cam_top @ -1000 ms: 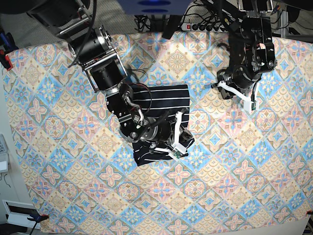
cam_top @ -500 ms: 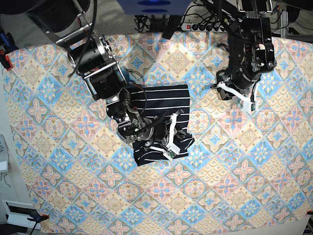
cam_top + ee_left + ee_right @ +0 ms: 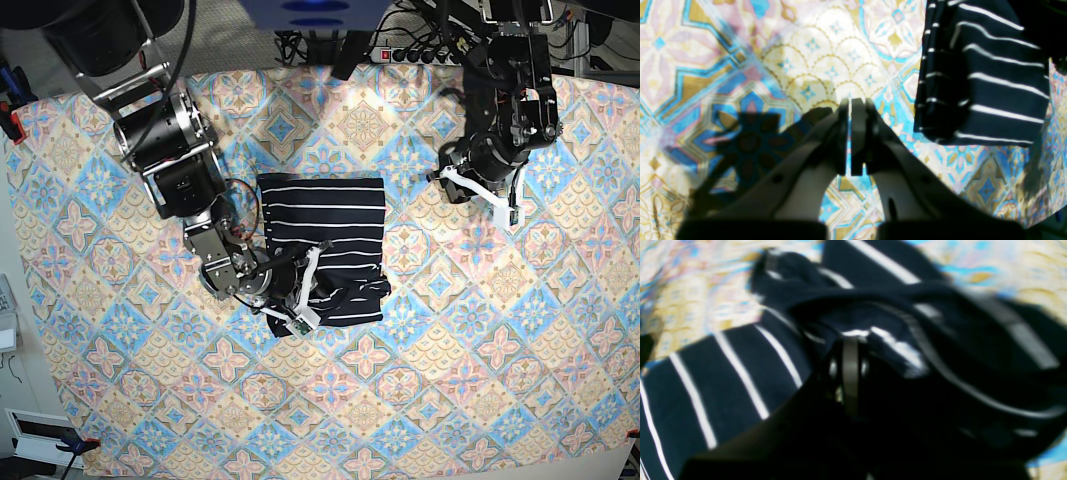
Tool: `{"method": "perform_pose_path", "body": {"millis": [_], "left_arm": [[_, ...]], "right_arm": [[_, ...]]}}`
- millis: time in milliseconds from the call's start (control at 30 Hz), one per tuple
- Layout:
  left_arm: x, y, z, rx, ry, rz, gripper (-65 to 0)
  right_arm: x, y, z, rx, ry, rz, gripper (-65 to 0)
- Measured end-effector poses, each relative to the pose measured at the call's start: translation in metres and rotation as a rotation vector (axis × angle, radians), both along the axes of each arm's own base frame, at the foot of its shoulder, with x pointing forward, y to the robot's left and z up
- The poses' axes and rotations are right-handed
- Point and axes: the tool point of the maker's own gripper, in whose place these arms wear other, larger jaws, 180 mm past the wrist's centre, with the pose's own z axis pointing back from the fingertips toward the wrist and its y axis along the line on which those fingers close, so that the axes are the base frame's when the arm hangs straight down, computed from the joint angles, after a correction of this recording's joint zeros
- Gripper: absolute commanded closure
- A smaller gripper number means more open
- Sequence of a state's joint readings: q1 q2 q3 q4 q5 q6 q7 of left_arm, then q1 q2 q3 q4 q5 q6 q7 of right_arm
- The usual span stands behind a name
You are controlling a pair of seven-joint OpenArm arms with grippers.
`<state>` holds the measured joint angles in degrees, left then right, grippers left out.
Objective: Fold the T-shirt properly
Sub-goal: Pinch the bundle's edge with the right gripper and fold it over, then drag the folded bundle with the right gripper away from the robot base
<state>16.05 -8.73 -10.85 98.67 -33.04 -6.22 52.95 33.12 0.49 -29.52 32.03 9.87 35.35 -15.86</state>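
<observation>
The dark navy pinstriped T-shirt lies folded mid-table, its lower edge bunched. My right gripper sits at the shirt's lower left corner. In the blurred right wrist view it is shut and empty against the T-shirt. My left gripper hovers to the right of the shirt, apart from it. In the left wrist view it is shut and empty over the tablecloth, with the T-shirt's edge at the upper right.
The pastel diamond-patterned tablecloth covers the whole table. A power strip and cables lie beyond the left edge. Red clamps hold the cloth at the left corners.
My right gripper has moved left and slightly down, sliding over the shirt's lower part. The shirt looks about as wide as before. The left arm has barely moved.
</observation>
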Motion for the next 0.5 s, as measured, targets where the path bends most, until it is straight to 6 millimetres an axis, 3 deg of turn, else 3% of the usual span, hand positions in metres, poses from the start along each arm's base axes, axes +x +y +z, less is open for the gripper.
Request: {"method": "perform_pose_path", "body": {"millis": [167, 367, 500], "left_arm": [[0.000, -0.002, 0.000, -0.005, 0.000, 0.002, 0.0], [-0.001, -0.008, -0.002, -0.024, 0.002, 0.008, 0.0], [0.002, -0.005, 0.000, -0.018, -0.006, 0.014, 0.0]], "right_arm": [[0.015, -0.013, 0.016, 0.006, -0.047, -0.028, -0.3], [0.041, -0.022, 0.070, 0.057, -0.159, -0.093, -0.3], [0.024, -0.014, 0.084, 0.024, -0.198, -0.053, -0.3]]}}
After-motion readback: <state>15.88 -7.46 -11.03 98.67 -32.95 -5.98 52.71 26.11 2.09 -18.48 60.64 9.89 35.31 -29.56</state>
